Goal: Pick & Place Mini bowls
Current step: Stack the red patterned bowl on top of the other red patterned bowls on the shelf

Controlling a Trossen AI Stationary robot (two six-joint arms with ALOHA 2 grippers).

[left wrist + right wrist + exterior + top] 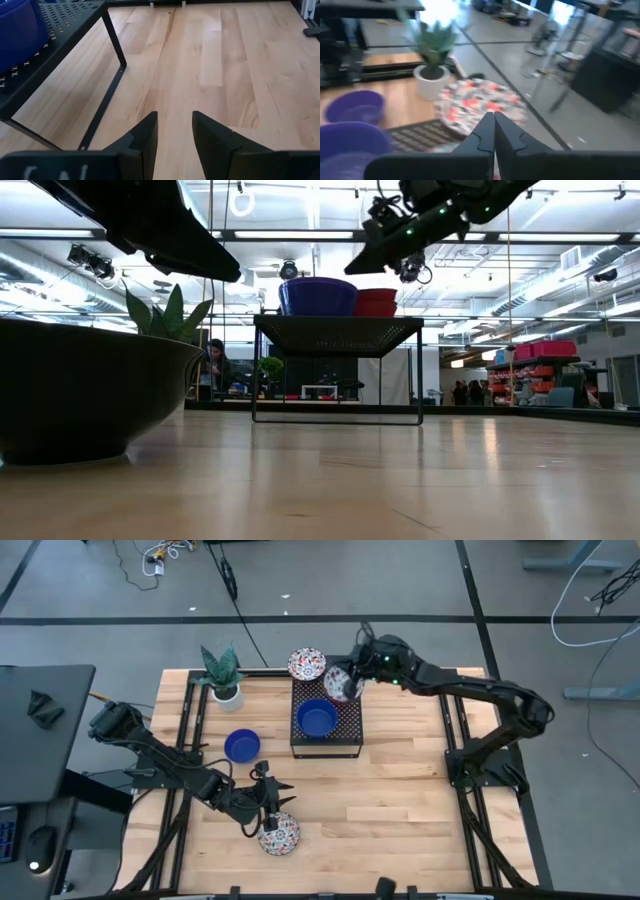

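Right gripper [347, 683] shut and empty above floral bowl [337, 682] on black box [345, 725], left gripper [272, 802] spread — plant [222, 673] nearby

Grey floor [80, 600] with trailing cables [160, 555], bright ceiling lights [300, 240], distant shelving [540, 370].

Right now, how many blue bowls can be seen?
2. One blue bowl sits on the black box. The second blue bowl stands on the table, left of the box. More may be hidden.
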